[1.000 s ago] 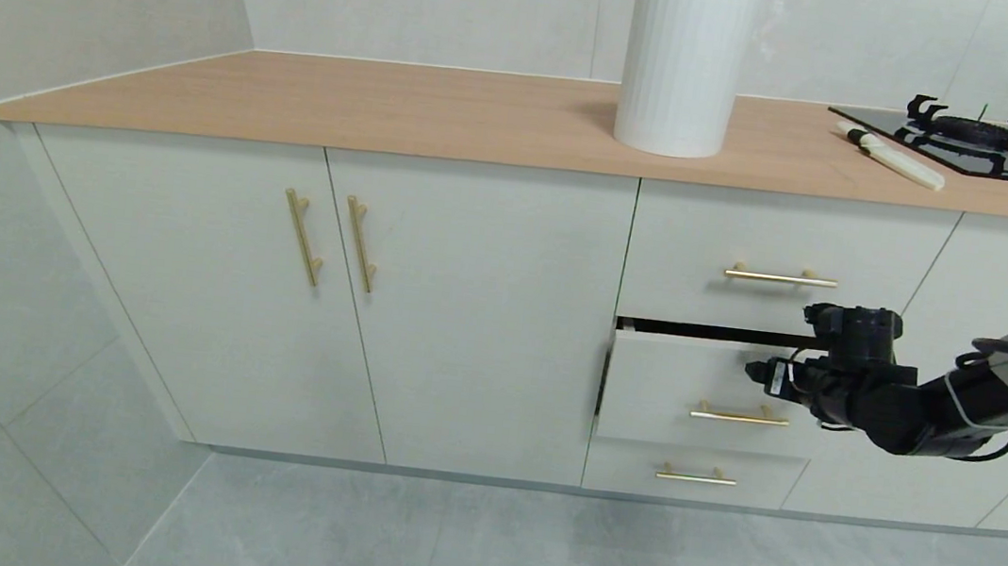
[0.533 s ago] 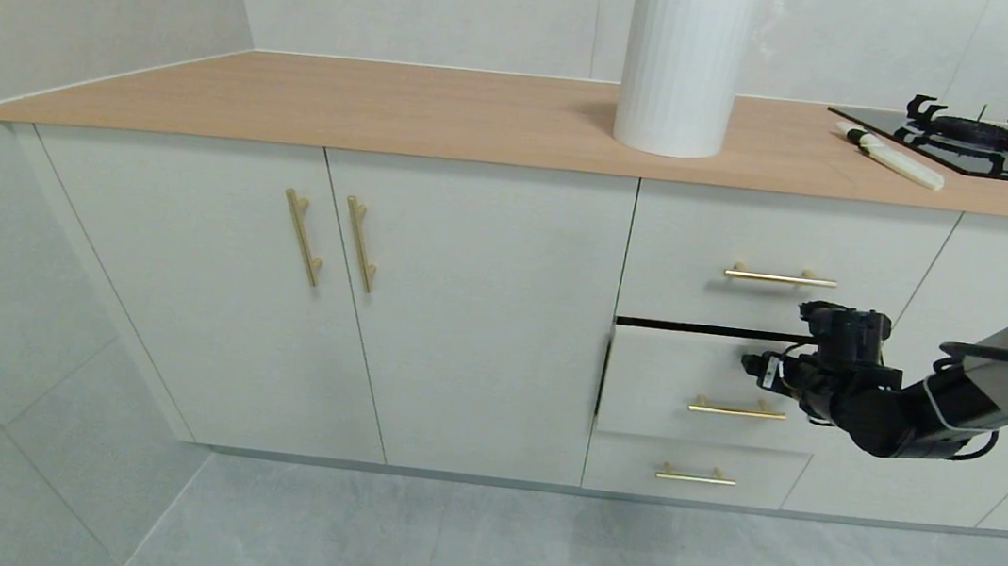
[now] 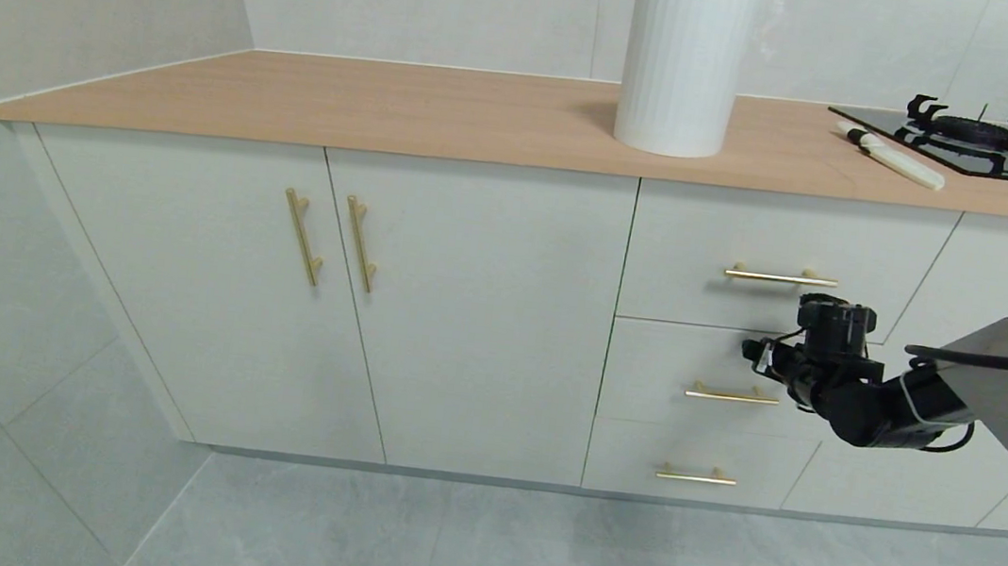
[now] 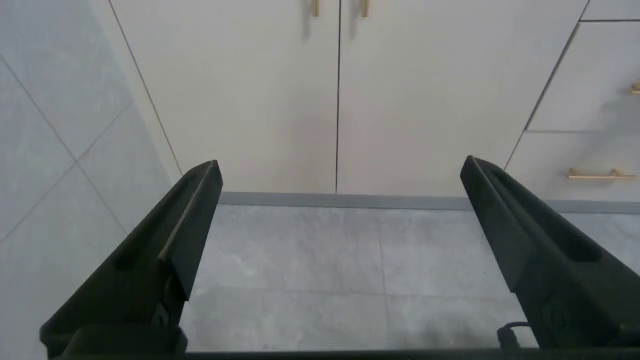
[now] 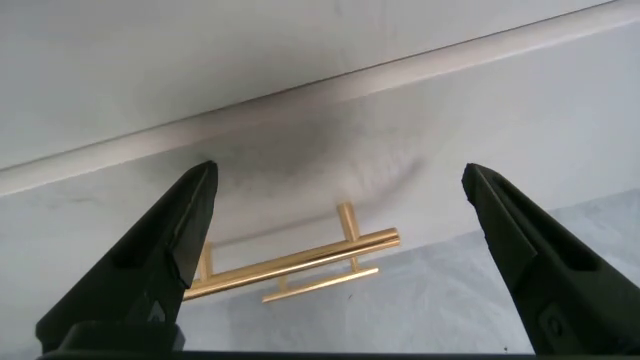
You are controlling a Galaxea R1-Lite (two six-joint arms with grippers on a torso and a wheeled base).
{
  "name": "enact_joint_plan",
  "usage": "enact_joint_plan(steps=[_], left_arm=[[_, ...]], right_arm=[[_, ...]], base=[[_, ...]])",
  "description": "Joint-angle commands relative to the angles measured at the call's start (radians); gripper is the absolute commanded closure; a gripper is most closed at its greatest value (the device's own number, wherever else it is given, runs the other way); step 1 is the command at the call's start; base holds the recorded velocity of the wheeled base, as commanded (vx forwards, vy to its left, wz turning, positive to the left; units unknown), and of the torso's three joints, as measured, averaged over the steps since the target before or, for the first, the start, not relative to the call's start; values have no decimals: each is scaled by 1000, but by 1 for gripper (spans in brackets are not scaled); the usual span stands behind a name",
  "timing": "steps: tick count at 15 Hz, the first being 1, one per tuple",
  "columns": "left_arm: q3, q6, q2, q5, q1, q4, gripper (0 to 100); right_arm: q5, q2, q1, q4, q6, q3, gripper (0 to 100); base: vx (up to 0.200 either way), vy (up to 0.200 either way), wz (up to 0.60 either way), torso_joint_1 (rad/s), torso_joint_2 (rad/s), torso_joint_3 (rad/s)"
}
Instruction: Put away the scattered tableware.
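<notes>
My right hand [image 3: 754,355], spread wide, sits seemingly against the shut middle drawer [image 3: 665,373]; its handle [image 3: 731,395] just beneath, knife [image 3: 889,156] well above.

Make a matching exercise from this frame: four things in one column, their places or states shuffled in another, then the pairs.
1 white container
2 cream utensil
3 middle drawer
4 left gripper

A shut
B lying on the counter beside the hob
C jaws open, above the floor
D standing upright on the counter

Pairs: 1-D, 2-B, 3-A, 4-C
</notes>
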Motion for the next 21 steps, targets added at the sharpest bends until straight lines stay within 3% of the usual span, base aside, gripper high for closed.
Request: enact_joint_plan(steps=[1, 7, 9, 10, 14, 17, 19, 21], left_arm=[[0, 0, 0, 0, 0, 0, 0], [0, 0, 0, 0, 0, 0, 0], [0, 0, 0, 0, 0, 0, 0], [0, 0, 0, 0, 0, 0, 0], [0, 0, 0, 0, 0, 0, 0], [-1, 0, 0, 0, 0, 0, 0], [0, 0, 0, 0, 0, 0, 0], [0, 0, 0, 0, 0, 0, 0]], right_arm=[[-4, 22, 1, -17, -1, -15, 0], [-4, -62, 0, -14, -1, 52, 0], [2, -337, 0, -17, -3, 274, 0], [2, -378, 0, -17, -3, 307, 0], [-50, -910, -2, -15, -18, 623, 0], [-89, -1285, -2, -10, -149, 865, 0], [-96, -1487, -5, 13, -195, 985, 0], [-133, -1683, -62, 144, -255, 1022, 0]], base=[[0, 0, 0, 0, 0, 0], [0, 0, 0, 0, 0, 0], [0, 0, 0, 0, 0, 0], [0, 0, 0, 0, 0, 0], [0, 0, 0, 0, 0, 0], [0, 0, 0, 0, 0, 0], [0, 0, 0, 0, 0, 0], [0, 0, 0, 0, 0, 0]])
